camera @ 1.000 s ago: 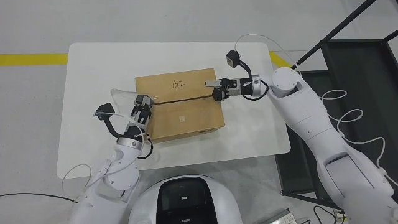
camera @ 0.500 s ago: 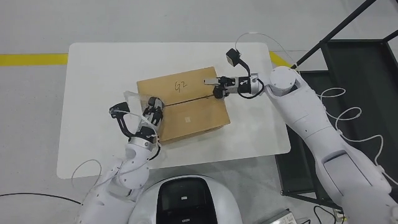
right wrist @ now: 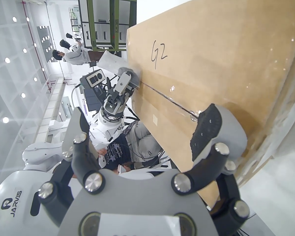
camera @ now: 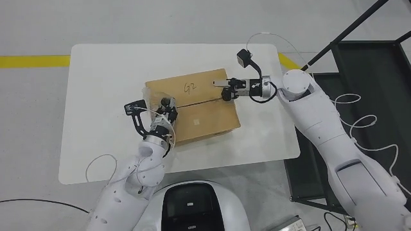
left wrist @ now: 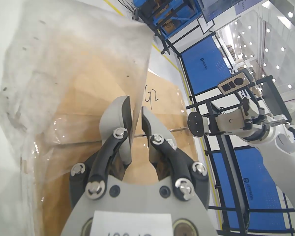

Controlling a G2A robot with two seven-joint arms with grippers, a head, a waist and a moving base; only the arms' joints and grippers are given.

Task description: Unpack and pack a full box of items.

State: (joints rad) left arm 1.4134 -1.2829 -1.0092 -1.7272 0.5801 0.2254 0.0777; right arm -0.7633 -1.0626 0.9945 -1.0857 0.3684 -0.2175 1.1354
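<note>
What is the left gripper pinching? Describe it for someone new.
On the white table sits one brown cardboard box. At its end nearest the left gripper, a clear film strip rises off the box, pinched in that gripper: the one see-through, floppy thing there.

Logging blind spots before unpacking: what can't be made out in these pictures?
Contents of the brown cardboard box: hidden under shut flaps, every view.
Box's side nearest the left hand: veiled by the translucent film it pinches, left wrist view.
Box's near edge: behind a finger of the open right hand, right wrist view.
</note>
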